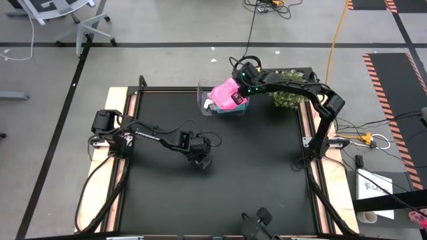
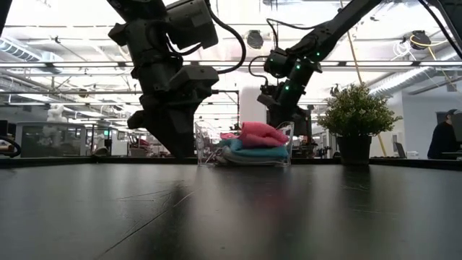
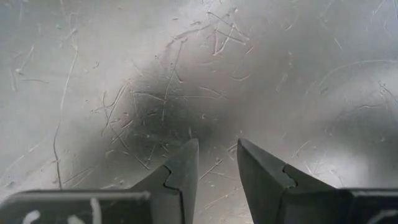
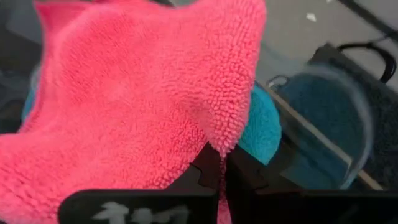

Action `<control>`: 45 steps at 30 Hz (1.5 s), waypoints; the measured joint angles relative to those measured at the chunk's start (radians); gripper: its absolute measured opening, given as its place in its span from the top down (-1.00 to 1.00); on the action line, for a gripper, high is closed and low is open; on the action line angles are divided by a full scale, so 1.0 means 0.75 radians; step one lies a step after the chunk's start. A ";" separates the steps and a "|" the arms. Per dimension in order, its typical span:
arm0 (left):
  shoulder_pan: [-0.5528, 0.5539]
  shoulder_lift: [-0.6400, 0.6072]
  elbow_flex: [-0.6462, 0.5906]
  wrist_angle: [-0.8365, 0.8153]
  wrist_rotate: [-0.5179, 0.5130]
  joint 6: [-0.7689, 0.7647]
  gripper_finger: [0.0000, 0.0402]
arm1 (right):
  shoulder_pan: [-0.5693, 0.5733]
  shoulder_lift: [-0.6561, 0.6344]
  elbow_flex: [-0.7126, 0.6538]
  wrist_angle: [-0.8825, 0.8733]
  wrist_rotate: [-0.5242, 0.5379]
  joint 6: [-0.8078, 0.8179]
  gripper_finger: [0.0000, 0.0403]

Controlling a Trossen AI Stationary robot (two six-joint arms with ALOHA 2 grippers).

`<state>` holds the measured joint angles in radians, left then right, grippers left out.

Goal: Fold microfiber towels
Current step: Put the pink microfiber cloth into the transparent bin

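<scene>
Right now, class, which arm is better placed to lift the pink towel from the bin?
Right: the right gripper is shut on the pink towel at the bin; the left gripper hovers empty over mid-table.

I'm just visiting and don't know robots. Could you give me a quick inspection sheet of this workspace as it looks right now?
Surface: black table, scratched, bare in the middle.
Job's things: pink towel on teal towel, in clear bin at the far edge.
Clutter: potted plant beside the bin.
Grippers: right gripper shut on the pink towel's edge; left gripper over bare table, jaws apart, empty.
Cables: loose on the floor.
Surroundings: office chair; person far behind.
</scene>
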<state>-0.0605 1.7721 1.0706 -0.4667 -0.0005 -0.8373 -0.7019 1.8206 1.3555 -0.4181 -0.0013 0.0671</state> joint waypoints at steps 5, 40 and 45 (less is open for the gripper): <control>0.000 0.000 0.000 0.001 -0.001 -0.003 0.44 | 0.006 -0.001 -0.050 -0.005 -0.038 0.032 0.95; 0.000 0.000 0.000 0.071 -0.002 -0.005 0.44 | 0.083 0.037 -0.056 0.329 -0.178 0.068 0.35; 0.000 0.000 0.000 0.070 -0.012 -0.008 0.44 | 0.083 0.128 -0.056 0.340 -0.179 0.069 0.35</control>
<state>-0.0605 1.7721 1.0706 -0.4141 -0.0096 -0.8432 -0.6399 1.9167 1.3132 -0.1628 -0.1356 0.1188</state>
